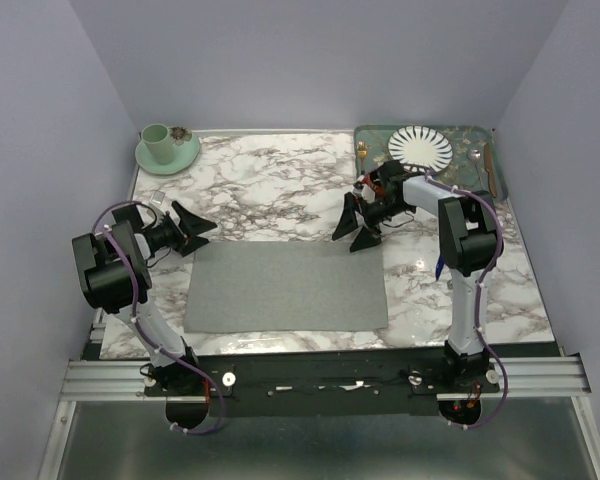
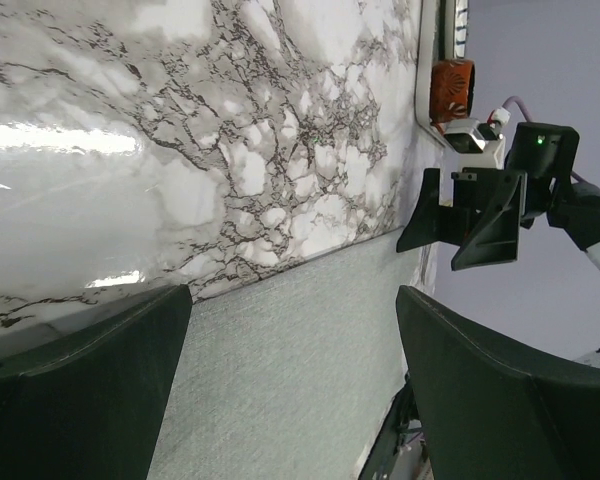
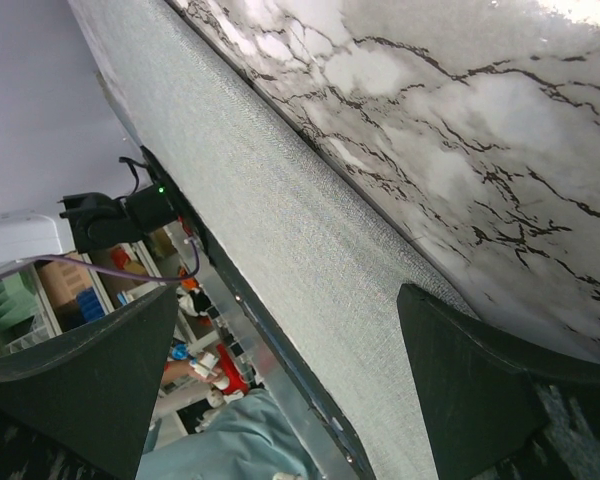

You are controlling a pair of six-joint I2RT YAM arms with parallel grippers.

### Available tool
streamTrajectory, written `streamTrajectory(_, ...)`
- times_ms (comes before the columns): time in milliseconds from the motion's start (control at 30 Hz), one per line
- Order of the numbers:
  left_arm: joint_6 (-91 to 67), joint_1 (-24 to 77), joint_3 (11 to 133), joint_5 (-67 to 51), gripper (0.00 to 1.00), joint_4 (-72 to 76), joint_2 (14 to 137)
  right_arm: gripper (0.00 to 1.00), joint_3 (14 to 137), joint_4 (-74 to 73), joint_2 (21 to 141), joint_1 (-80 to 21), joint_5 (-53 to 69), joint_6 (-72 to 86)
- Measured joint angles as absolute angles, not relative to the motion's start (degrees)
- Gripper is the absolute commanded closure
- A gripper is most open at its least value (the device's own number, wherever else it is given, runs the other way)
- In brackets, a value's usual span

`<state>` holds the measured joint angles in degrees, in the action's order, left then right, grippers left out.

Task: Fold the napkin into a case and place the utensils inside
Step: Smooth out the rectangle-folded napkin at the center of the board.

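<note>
The left claw and right claw hang spread wide and empty near the far corners of the flat plain grey cloth napkin on the marble counter. Pinching unevenly, or scraping stone and missing the thin cloth, would likely skew the fold.

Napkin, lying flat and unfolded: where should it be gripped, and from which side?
Probably take the napkin at its two far corners, coming down from above the far edge. It lies flat on the marble table, so only an edge or corner can be pinched, and the left tool and right tool hang open near those corners.
</note>
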<state>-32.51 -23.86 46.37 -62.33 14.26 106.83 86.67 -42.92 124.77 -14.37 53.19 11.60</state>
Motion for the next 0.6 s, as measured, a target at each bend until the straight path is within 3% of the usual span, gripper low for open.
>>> streamTrajectory(367,-32.8,-17.8,42.4,-62.2,0.01,13.0,93.9,0.0,88.4,-34.9,122.2,-21.4,59.5,15.4)
streamTrajectory(600,-39.2,-11.7,36.9,-60.2,0.01,20.3,96.7,0.0,92.0,-19.0,123.5,-31.0,64.6,28.4)
